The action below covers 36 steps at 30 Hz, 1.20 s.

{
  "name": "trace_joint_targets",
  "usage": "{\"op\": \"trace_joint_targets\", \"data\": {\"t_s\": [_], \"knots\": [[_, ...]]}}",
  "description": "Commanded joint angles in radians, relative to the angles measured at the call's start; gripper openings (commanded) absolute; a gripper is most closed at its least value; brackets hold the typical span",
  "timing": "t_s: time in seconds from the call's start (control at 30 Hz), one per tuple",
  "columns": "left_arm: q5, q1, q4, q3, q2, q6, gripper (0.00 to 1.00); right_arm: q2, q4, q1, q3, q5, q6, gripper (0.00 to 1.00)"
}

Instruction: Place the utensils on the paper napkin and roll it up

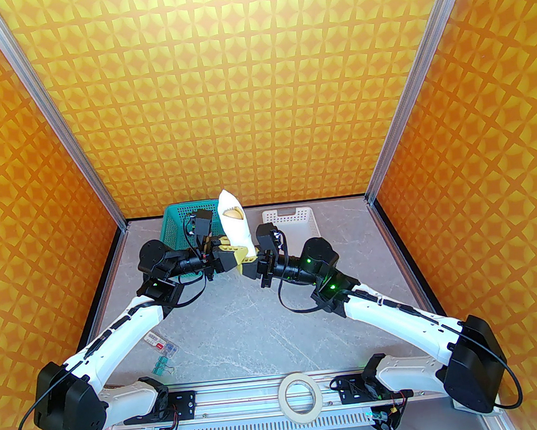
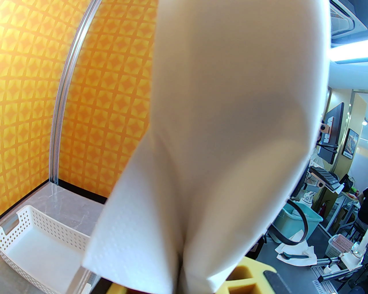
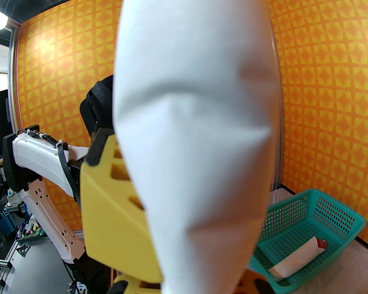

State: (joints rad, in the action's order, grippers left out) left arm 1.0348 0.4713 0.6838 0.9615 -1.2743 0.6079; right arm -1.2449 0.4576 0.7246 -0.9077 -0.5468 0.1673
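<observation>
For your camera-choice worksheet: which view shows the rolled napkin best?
Top external: the whole paper napkin rises between left gripper and right gripper, a utensil showing in its open top. Both wrist views give its white side close-up.

Paper napkin (image 2: 129, 229) is matt white paper with a fine dimpled emboss. The spoon (image 1: 232, 213) poking out the top looks like bare tan wood, I think; it's tiny. Worktop (image 1: 260, 323) is smooth grey stone-look with a faint sheen. Teal basket (image 1: 173, 225) at 11 o'clock and white basket (image 1: 309, 222) at 1 o'clock are both perforated plastic, slightly glossy.
</observation>
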Motion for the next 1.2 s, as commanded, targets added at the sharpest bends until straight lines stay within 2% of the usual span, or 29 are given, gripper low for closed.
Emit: {"op": "trace_joint_targets", "data": {"t_s": [0.0,0.17,0.27,0.4,0.5,0.9,1.07,1.17], "knots": [[-0.001,-0.002,-0.023,0.031,0.006,-0.023,0.17,0.033,-0.019,-0.002,0.015,0.049,-0.018,0.11],[-0.013,-0.003,-0.052,0.034,0.007,-0.045,0.09,0.037,-0.022,-0.002,0.019,0.064,-0.009,0.12],[-0.021,-0.006,-0.055,0.035,0.006,-0.049,0.0,0.035,-0.02,-0.002,0.02,0.064,-0.002,0.13],[-0.033,-0.011,-0.065,0.035,0.007,-0.058,0.0,0.04,-0.029,-0.002,0.021,0.069,-0.002,0.16],[-0.043,-0.017,-0.078,0.033,0.01,-0.062,0.0,0.041,-0.039,-0.002,0.024,0.072,-0.001,0.23],[-0.051,-0.047,-0.154,0.043,0.014,-0.069,0.0,0.08,-0.122,-0.002,0.044,0.059,-0.027,0.66],[-0.05,-0.078,-0.22,0.042,0.041,-0.085,0.0,0.151,-0.208,-0.005,0.071,0.15,-0.071,0.88],[-0.047,-0.109,-0.277,0.044,0.063,-0.102,0.0,0.201,-0.274,-0.014,0.085,0.216,-0.095,0.98]]}}
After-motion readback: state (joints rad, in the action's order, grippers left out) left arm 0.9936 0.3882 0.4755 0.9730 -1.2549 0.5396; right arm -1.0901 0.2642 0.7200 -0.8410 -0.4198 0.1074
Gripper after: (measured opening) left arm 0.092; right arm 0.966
